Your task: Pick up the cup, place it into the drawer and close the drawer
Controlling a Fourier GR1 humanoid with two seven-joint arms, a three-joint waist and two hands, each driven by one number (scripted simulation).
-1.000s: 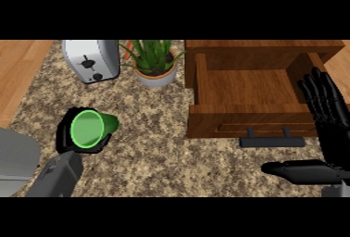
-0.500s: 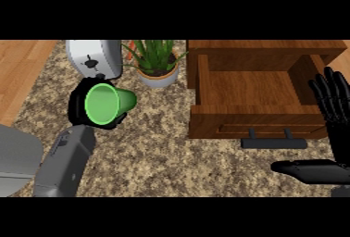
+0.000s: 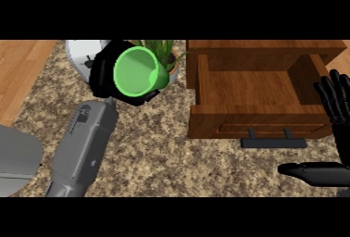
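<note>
In the head view, the open wooden drawer (image 3: 256, 90) sat on the granite desk (image 3: 184, 166), its cavity showing bare wood and its black handle (image 3: 273, 141) on the front facing the lower edge. The green cup (image 3: 140, 71) was left of the drawer, raised over the desk and tipped so its mouth faced the camera. The left hand (image 3: 109, 76) was clenched round the cup from the far-left side and beneath, and its grey forearm (image 3: 85, 143) ran down to the lower edge.

Between cup and drawer stood a potted plant (image 3: 166, 50), its leaves just beside the drawer's left wall and partly hidden behind the cup's rim. A white appliance (image 3: 83, 56), farther left of the drawer, was mostly covered by the hand and cut off at the top, so what it was could not be told.

The right hand (image 3: 336, 104) rested by the drawer's right wall at the picture's edge, released, fingers straight and pointing up, thumb stretched out below the handle; it was partly cropped. Bare desk lay open in front of the drawer, between forearm and thumb. A grey rounded object (image 3: 17, 159), far lower left of the drawer, was cut off by the edge. The desk's left edge met wooden floor (image 3: 24, 69).
</note>
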